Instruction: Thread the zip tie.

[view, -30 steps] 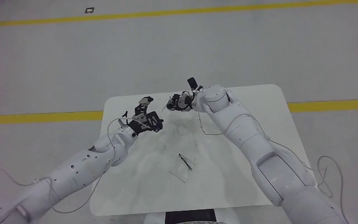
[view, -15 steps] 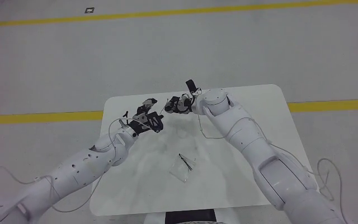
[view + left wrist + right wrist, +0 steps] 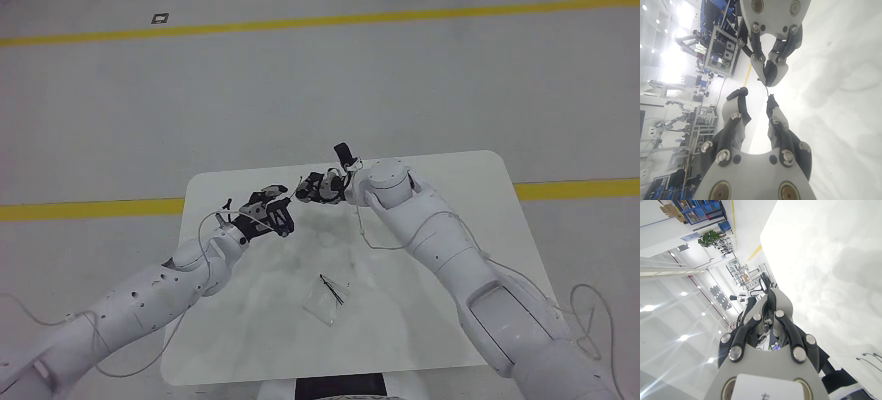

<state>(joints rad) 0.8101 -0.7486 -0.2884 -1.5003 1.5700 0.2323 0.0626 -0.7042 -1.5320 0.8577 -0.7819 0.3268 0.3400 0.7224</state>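
While the right fingers (image 3: 780, 73) clamp the zip tie (image 3: 767, 90), the left fingers (image 3: 741, 106) stand apart just beside its tip.

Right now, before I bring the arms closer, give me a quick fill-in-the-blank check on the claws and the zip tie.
1. The right claw is ___ on the thin black zip tie.
2. The left claw, facing it, is ___.
3. On the table, spare black ties lie in a clear plastic ___.

Missing words: shut; open; bag.
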